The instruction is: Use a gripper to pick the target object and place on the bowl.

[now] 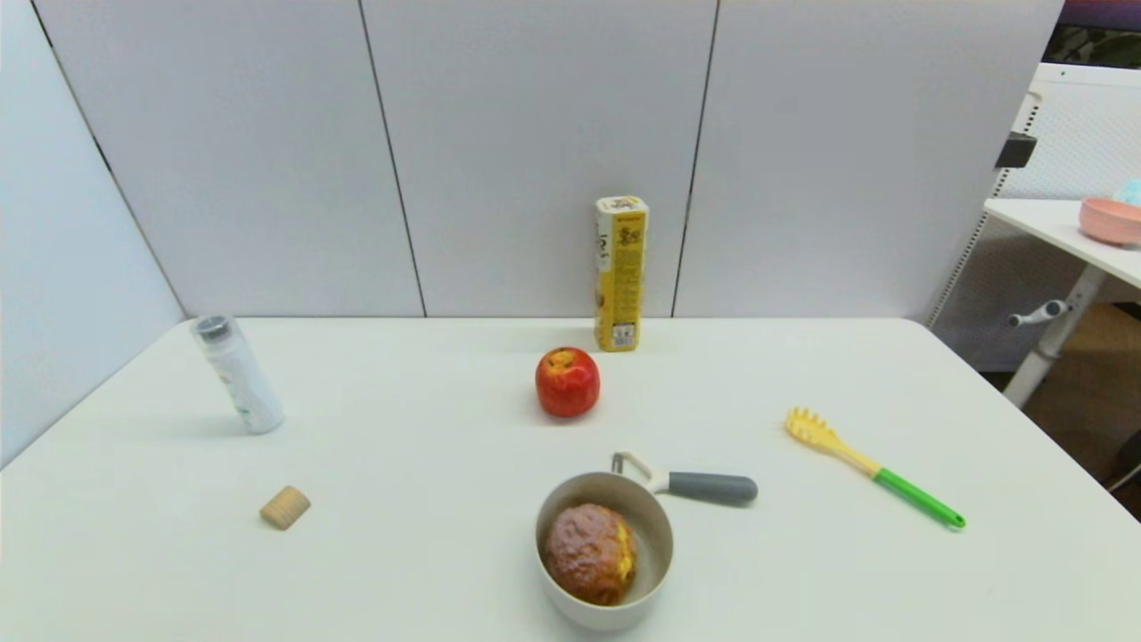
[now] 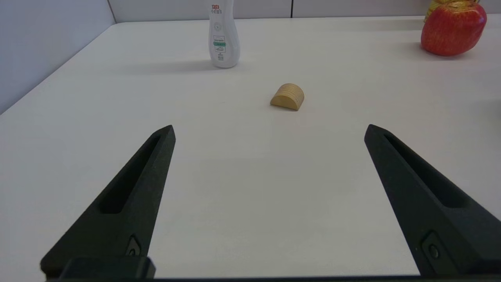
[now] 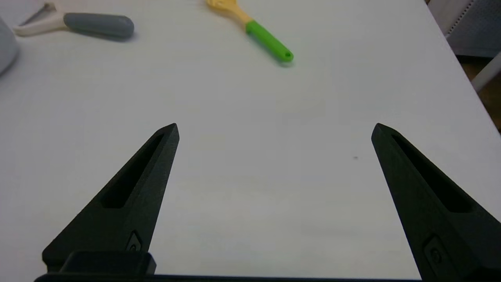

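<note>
The golden-brown bun (image 1: 589,552) lies inside the light grey-white bowl (image 1: 655,520) near the table's front edge, in the head view. A sliver of the bowl's wall (image 3: 6,49) shows in the right wrist view. Neither gripper shows in the head view. My left gripper (image 2: 269,131) is open and empty over bare table, with the wooden block ahead of it. My right gripper (image 3: 275,129) is open and empty over bare table on the right side.
A red apple (image 1: 567,381) and a yellow carton (image 1: 620,272) stand behind the bowl. A grey-handled peeler (image 1: 691,482) lies just behind it. A yellow-green pasta fork (image 1: 871,465) lies right. A white bottle (image 1: 236,373) and wooden block (image 1: 285,506) are left. A pink bowl (image 1: 1110,219) sits on a side table.
</note>
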### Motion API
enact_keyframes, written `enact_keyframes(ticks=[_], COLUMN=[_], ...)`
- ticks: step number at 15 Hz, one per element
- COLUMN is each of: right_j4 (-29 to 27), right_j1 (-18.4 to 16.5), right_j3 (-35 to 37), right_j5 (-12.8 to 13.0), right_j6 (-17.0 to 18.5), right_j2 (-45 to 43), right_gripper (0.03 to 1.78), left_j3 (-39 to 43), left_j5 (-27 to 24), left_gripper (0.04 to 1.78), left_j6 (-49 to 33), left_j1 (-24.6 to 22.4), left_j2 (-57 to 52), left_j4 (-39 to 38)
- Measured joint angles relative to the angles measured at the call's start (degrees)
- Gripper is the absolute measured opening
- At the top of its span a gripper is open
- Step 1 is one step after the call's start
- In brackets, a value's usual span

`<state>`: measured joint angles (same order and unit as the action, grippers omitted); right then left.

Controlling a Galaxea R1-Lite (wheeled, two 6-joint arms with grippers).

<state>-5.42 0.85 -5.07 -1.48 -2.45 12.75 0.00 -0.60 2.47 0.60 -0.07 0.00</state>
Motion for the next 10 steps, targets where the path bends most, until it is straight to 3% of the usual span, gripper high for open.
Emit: enact_keyframes(ticks=[3, 5, 10], right_j4=[0.2, 1.1, 6.2], right_j1=[-0.6, -0.8, -0.8], right_j3=[2.0, 2.9, 4.9], right_j5=[0.9, 1.3, 2.0], right_j6=[0.5, 3.3, 6.5], right_j2=[-6.9, -10.2, -12.7], right_gripper=[1.70, 1.70, 1.70], left_j3=[0.0, 0.0, 0.0], left_j5=[0.0, 0.0, 0.0], left_gripper=[1.71, 1.71, 1.71], left_j6=[0.0, 0.0, 0.0], left_j1=[0.0, 0.0, 0.0], left_j2=[0.0, 0.0, 0.0], left_j4=[0.0, 0.0, 0.0])
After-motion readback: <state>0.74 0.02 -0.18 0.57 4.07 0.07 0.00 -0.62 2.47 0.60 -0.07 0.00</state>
